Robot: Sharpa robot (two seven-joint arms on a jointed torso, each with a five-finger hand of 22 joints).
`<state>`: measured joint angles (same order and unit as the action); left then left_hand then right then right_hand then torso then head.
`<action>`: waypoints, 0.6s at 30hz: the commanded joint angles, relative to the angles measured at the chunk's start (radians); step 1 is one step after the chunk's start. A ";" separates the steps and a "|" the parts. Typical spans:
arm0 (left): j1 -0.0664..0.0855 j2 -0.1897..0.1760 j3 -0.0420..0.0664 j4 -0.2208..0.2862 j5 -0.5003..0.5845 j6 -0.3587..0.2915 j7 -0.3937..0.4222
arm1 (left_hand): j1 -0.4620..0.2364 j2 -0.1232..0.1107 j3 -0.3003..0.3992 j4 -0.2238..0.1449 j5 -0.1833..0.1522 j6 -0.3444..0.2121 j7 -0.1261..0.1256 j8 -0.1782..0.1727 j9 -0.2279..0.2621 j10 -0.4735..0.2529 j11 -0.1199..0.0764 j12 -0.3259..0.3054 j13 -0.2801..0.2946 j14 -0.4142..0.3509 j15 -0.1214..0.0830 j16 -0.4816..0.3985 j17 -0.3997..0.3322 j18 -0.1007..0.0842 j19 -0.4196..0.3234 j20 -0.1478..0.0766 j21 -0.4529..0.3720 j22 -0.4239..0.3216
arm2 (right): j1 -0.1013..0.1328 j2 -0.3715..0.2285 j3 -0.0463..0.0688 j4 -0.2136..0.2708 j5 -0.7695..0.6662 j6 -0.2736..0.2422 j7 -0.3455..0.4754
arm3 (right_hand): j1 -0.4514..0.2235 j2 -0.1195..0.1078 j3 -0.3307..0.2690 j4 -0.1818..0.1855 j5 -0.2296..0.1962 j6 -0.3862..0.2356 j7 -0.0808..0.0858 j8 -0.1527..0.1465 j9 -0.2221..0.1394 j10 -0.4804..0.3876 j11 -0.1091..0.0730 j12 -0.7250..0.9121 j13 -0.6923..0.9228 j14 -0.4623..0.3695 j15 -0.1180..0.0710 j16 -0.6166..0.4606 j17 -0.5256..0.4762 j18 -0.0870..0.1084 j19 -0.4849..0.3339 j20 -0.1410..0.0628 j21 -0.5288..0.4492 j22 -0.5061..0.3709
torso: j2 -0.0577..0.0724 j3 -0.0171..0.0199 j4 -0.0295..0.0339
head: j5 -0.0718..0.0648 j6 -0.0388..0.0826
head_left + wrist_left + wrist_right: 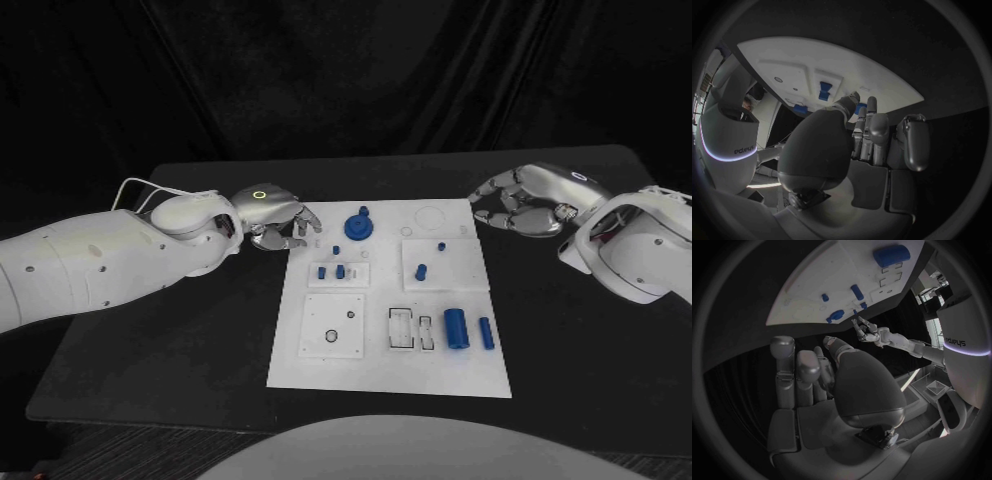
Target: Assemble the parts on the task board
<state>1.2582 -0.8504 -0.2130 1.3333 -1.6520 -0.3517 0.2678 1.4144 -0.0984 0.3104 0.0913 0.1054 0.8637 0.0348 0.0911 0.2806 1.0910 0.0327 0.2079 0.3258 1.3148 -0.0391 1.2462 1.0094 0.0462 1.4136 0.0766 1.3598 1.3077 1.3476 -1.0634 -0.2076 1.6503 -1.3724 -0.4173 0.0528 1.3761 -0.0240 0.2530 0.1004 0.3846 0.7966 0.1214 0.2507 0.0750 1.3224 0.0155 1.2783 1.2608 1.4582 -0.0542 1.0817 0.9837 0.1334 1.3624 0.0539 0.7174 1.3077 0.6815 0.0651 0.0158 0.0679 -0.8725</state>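
The white task board point(389, 365) lies mid-table. At its far end sits a blue gear-like part point(359, 226), with small blue pegs point(340, 271) in a block nearer me and another peg point(421, 270) to their right. A large blue cylinder point(456, 328) and a slimmer one point(486, 332) lie at the near right. My left hand point(274, 220) hovers at the board's far left corner, fingers apart and holding nothing; it also appears as the left hand point(873, 135). My right hand point(519, 212) hangs off the far right corner, loosely curved and empty, also seen as the right hand point(811, 375).
The board carries a square plate with holes point(333, 325) and a slotted block point(410, 329) at its near half. Black table point(173, 340) stretches on both sides of the board. A dark curtain closes the back.
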 commanded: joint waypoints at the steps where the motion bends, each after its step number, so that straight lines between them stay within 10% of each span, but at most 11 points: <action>1: 0.012 -0.017 0.001 0.016 0.169 -0.073 0.058 | 0.004 -0.010 -0.010 0.002 -0.002 0.012 0.005 0.009 0.004 -0.029 0.004 0.012 0.016 0.011 0.002 0.008 0.009 0.004 0.010 -0.002 0.006 0.196 | 0.024 -0.005 0.000 0.019 -0.042 -0.013 -0.031 | 0.000 -0.018 0.012 -0.004 -0.015 0.009 0.000 -0.001 -0.002 -0.022 0.000 -0.029 -0.092 -0.018 0.000 -0.046 -0.047 0.014 -0.019 0.000 -0.054 0.037 | 0.001 -0.0023 -0.0018 | 0.001 0.000; 9: 0.026 -0.074 0.001 0.050 0.532 -0.028 0.202 | -0.013 -0.010 -0.046 0.035 0.003 -0.018 0.015 0.006 -0.001 -0.170 0.035 0.036 0.057 -0.009 0.024 -0.002 -0.007 0.010 -0.011 0.014 -0.025 0.187 | 0.071 0.016 0.000 0.037 -0.167 0.102 -0.094 | 0.001 -0.050 0.056 -0.010 -0.032 0.033 -0.003 -0.006 0.001 -0.287 0.001 -0.436 -0.488 -0.030 0.001 -0.115 -0.104 0.020 -0.030 0.001 -0.132 0.013 | 0.005 -0.0113 -0.0021 | -0.007 0.000; 18: 0.028 -0.104 0.001 0.076 0.824 0.066 0.422 | -0.077 0.023 -0.174 0.149 0.084 -0.004 -0.007 -0.001 -0.014 -0.299 0.058 0.125 0.117 -0.146 0.053 -0.065 -0.118 0.034 -0.113 0.044 -0.142 0.154 | 0.076 0.070 0.000 0.015 -0.319 0.237 -0.128 | 0.008 -0.110 0.110 -0.044 -0.060 0.093 -0.016 -0.022 0.040 -0.507 0.078 -0.889 -0.820 -0.108 0.043 -0.208 -0.183 0.037 -0.097 0.035 -0.311 -0.018 | 0.013 -0.0355 0.0124 | -0.028 0.000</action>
<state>1.2837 -0.9550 -0.2128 1.4022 -1.0237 -0.3459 0.5470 1.3359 -0.0841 0.1419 0.2376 0.1867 0.8593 0.0337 0.0928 0.2663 0.7963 0.0897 0.3294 0.4408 1.1728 0.0127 1.1829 0.8948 0.0643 1.3035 0.1191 1.2211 1.3076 1.4224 -0.9955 -0.2079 1.6689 -1.5896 -0.2710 -0.0281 1.3854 -0.1254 0.3621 0.0587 0.3227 0.8878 0.1087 0.2290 0.1149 0.8173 0.0918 0.3933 0.4451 1.3512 -0.0103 0.8769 0.8007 0.1648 1.2680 0.0913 0.4071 1.2896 0.6906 0.0417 0.0202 0.0474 -0.8725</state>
